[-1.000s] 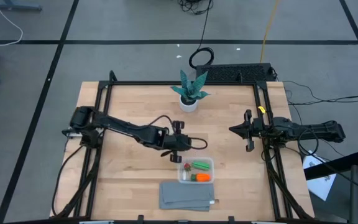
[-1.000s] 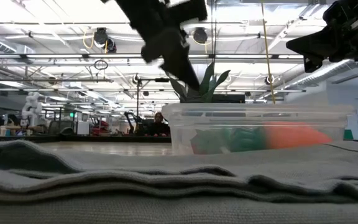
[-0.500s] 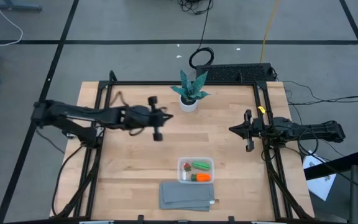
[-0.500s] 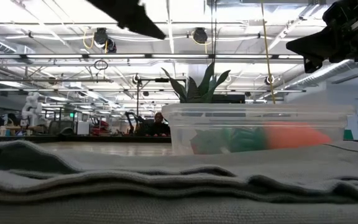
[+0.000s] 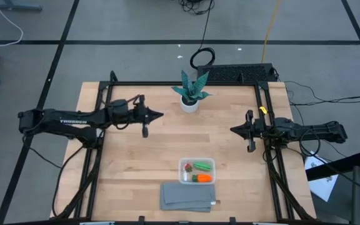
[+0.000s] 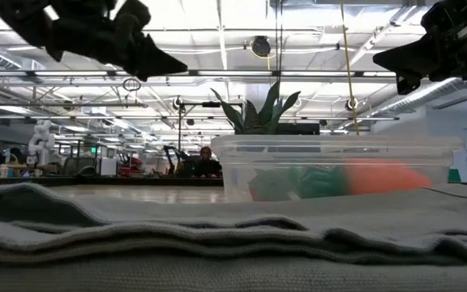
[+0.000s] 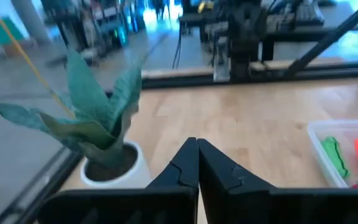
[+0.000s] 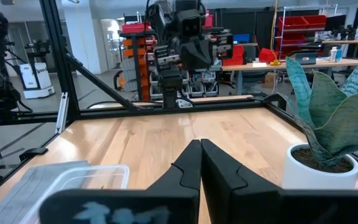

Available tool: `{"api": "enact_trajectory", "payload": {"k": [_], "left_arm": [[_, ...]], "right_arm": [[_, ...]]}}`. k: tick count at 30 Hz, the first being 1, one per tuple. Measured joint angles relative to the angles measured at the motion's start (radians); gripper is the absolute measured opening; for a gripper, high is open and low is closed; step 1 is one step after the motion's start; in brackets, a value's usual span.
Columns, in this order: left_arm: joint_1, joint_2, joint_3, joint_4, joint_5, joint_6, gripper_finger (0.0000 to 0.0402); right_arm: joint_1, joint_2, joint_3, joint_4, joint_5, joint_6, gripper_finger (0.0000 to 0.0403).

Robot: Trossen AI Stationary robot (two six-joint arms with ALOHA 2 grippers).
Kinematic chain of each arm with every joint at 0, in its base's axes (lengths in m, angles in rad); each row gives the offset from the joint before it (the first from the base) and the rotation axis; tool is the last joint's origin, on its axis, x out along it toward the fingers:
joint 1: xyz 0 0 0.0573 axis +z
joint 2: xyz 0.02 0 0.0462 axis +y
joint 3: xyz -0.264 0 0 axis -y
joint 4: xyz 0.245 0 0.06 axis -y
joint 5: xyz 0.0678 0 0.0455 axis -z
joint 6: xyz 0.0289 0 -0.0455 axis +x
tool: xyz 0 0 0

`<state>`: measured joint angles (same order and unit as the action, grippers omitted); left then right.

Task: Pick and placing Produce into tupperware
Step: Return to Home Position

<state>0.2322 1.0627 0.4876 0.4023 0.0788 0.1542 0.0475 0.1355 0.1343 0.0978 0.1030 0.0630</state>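
The clear tupperware stands near the table's front middle. Inside it lie the green elongated piece, the orange carrot piece and the small reddish berry; the box and pieces also show in the low view and the left wrist view. My left gripper is shut and empty, up over the table's far left part, beside the potted plant. My right gripper is shut and empty at the table's right side.
A teal leafy plant in a white pot stands at the far middle. A flat grey folded cloth lies in front of the tupperware at the near edge. Black frame rails run along the table's left, right and far sides.
My left gripper has drawn back from just beside the tupperware toward the table's far left and risen, ending near the potted plant. The tupperware and the pieces in it have stayed in place.
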Motion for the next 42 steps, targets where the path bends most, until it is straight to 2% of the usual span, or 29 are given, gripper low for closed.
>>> {"api": "enact_trajectory", "payload": {"k": [3, 7, 13, 15, 18, 25, 27, 31, 36, 42], "left_arm": [[-0.015, -0.065, -0.066, 0.085, -0.032, 0.012, 0.0000], [-0.019, -0.235, -0.142, 0.046, -0.107, 0.009, 0.0000], [-0.028, -0.537, -0.155, -0.265, -0.147, -0.035, 0.0000], [-0.051, -0.610, -0.155, -0.365, -0.144, -0.063, 0.0000], [-0.105, -0.685, -0.155, -0.488, -0.211, -0.088, 0.0000], [-0.263, -0.718, -0.160, -0.579, -0.324, -0.078, 0.0000], [-0.304, -0.718, -0.187, -0.551, -0.368, -0.045, 0.0000], [-0.355, -0.724, -0.276, -0.385, -0.364, 0.049, 0.0000], [-0.325, -0.745, -0.350, -0.256, -0.343, 0.110, 0.0000], [-0.244, -0.824, -0.335, -0.341, -0.291, 0.104, 0.0000]], "right_arm": [[0.000, -0.003, 0.000, 0.001, 0.000, 0.004, 0.0000], [0.000, -0.016, 0.000, 0.002, 0.000, 0.004, 0.0000], [0.000, -0.057, 0.000, 0.003, 0.001, 0.004, 0.0000], [0.000, -0.068, 0.000, 0.003, 0.000, 0.004, 0.0000], [0.000, -0.084, 0.000, 0.002, 0.000, 0.004, 0.0000], [0.000, -0.113, 0.000, -0.005, -0.002, 0.025, 0.0000], [0.000, -0.117, 0.000, -0.006, -0.003, 0.030, 0.0000], [0.000, -0.118, 0.000, -0.007, -0.011, 0.030, 0.0000], [0.000, -0.118, 0.000, -0.006, -0.058, 0.030, 0.0000], [0.000, -0.121, 0.000, -0.005, -0.060, 0.025, 0.0000]]}}
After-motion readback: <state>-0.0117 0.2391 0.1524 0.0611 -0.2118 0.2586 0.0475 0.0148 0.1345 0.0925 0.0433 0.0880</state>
